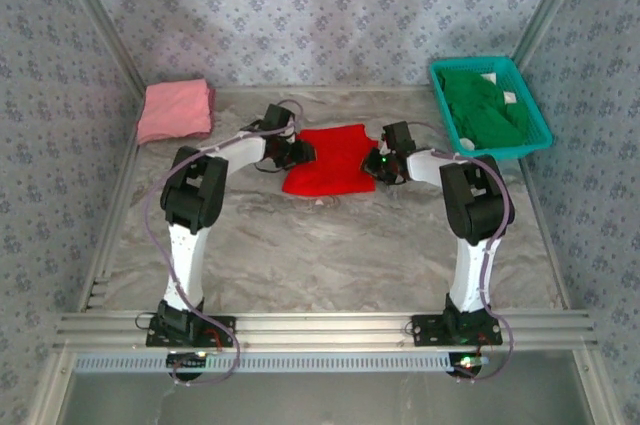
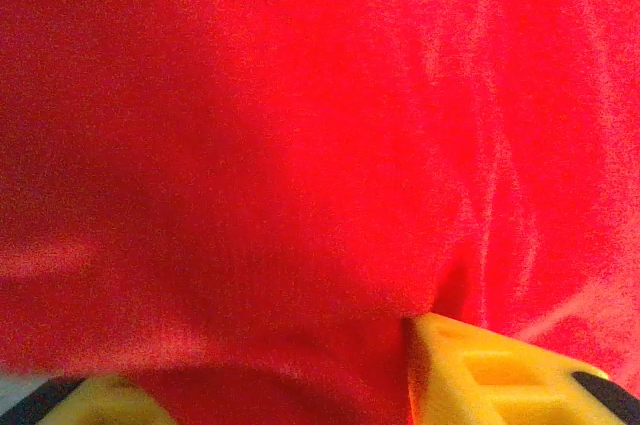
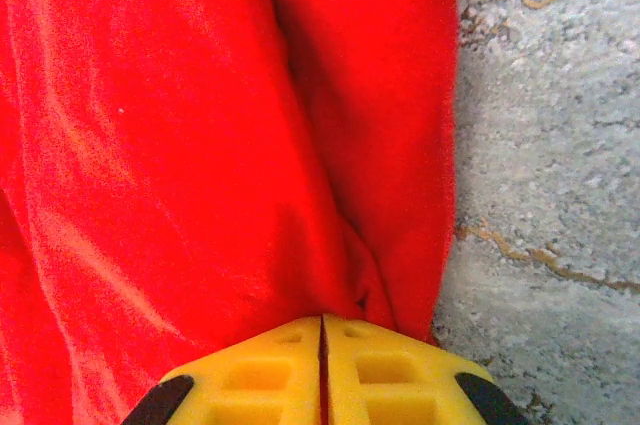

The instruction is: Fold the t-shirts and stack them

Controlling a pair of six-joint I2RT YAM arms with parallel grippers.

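On the table (image 1: 320,245) the red t-shirt (image 1: 335,157) is spread between both grippers; a fold is judged to be starting. Its edge is pinched in the closed right gripper (image 3: 322,322). Cloth is bracketed by the left gripper's (image 2: 260,365) parted fingers, but whether it is held cannot be told. That hold should be secured before lifting

Teal mesh basket (image 1: 505,147) at far right of marbled table (image 1: 330,255)
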